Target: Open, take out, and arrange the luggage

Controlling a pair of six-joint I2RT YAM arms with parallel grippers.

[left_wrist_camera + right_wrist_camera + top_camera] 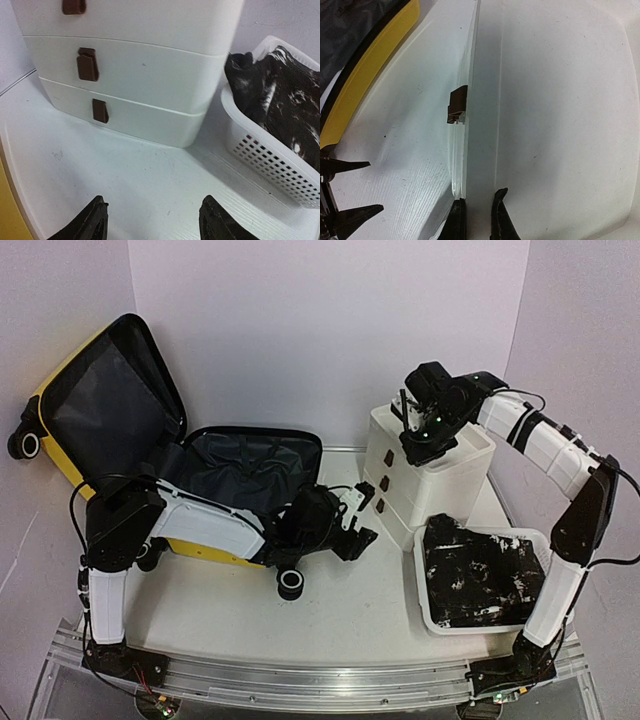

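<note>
Luggage [235,465] lies open at the left of the bench [340,610]. Its lid stands upright against the left wall and the dark lining of both halves is exposed.

Left arm lies across the front of the yellow shell. Left pincer [152,215] is wide, nothing between the fingers, low over bare bench, facing the white drawer cabinet [440,480].

Right pincer [479,210] is narrowed to a slit and holds the thin front wall of the cabinet's top drawer.

White basket [420,590], just right of the cabinet's front, holds black-and-white cloth [480,575].
</note>
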